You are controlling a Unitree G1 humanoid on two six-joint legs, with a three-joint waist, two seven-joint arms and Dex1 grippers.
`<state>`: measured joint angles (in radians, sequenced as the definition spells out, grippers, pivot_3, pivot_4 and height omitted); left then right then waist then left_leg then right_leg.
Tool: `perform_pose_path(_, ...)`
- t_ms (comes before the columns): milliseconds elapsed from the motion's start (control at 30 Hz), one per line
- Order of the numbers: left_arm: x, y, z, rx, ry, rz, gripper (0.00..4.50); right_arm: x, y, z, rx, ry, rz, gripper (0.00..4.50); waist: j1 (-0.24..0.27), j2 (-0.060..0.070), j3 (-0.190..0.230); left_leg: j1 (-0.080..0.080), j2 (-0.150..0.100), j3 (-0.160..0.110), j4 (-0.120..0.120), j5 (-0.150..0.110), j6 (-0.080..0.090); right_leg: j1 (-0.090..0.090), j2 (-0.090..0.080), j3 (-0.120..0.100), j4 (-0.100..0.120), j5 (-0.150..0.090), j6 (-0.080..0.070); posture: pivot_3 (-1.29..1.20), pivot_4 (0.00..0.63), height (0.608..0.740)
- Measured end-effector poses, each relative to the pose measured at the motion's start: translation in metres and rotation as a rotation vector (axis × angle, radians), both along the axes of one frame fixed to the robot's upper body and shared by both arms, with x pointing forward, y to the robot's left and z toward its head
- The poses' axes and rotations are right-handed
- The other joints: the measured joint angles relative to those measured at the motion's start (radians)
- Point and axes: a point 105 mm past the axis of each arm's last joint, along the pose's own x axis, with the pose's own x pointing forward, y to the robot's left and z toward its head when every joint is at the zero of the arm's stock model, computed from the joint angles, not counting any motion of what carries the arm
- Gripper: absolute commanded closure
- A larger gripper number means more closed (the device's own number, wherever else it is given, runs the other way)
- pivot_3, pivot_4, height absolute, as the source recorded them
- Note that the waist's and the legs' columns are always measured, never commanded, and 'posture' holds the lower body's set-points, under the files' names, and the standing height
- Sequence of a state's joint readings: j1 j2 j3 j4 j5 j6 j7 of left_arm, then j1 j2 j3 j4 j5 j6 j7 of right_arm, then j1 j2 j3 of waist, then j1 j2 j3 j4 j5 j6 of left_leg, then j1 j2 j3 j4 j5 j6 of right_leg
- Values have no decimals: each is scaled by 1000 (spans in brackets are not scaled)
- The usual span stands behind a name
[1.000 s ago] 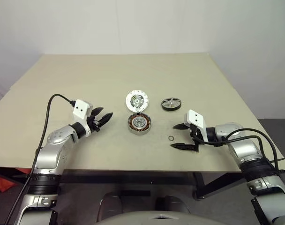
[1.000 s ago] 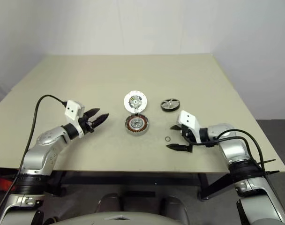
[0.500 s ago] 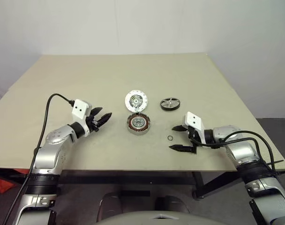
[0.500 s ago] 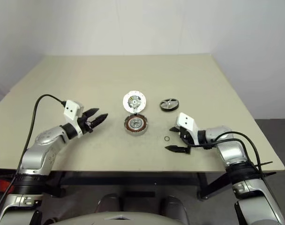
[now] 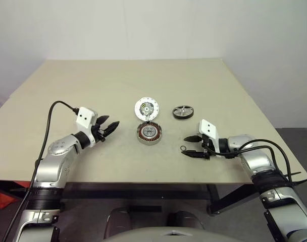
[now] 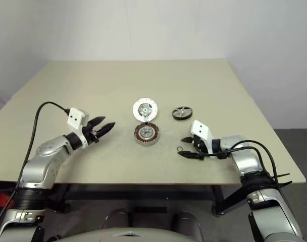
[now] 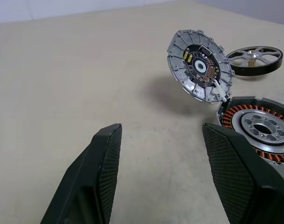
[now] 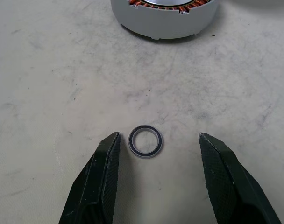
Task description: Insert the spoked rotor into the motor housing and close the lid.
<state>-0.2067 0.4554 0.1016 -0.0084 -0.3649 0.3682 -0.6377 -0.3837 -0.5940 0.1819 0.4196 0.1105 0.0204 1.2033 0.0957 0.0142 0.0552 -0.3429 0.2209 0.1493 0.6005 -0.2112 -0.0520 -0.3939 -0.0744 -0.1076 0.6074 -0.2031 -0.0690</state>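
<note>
Motor housing (image 5: 150, 133) holds only windings, lid (image 5: 146, 108) raised; both tools, left (image 5: 112, 126) and right (image 5: 190, 146), gape empty.

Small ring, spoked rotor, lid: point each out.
small ring (image 8: 145, 141), right wrist view, on its dark band, between the right tool's fingers.
spoked rotor (image 5: 183, 111), left eye view, on its centre hub.
lid (image 7: 200, 66), left wrist view, on its dark inner face, standing open above the housing.
</note>
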Motion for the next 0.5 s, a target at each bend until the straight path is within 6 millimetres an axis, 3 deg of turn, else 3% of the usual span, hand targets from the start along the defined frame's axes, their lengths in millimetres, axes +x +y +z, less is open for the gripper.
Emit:
perform_pose_path(133, 0, 0, 0, 0, 0, 0, 1614, -2, 0, 0, 0, 9, 6, 2081, 0, 0, 0, 0, 0, 0, 0, 0, 0, 0, 0, 0, 0, 0, 0, 0, 0, 740)
perform_pose_path(300, 0, 1, 0, 3, -1, 1, 1614, -3, 0, 0, 1, 21, 11, 3803, 0, 0, 0, 0, 0, 0, 0, 0, 0, 0, 0, 0, 0, 0, 0, 0, 0, 740)
perform_pose_path(500, 0, 4, 2, 13, -4, 8, 1614, -2, 1, 0, -2, 16, 12, 3906, 0, 0, 0, 0, 0, 0, 0, 0, 0, 0, 0, 0, 0, 0, 0, 0, 0, 740)
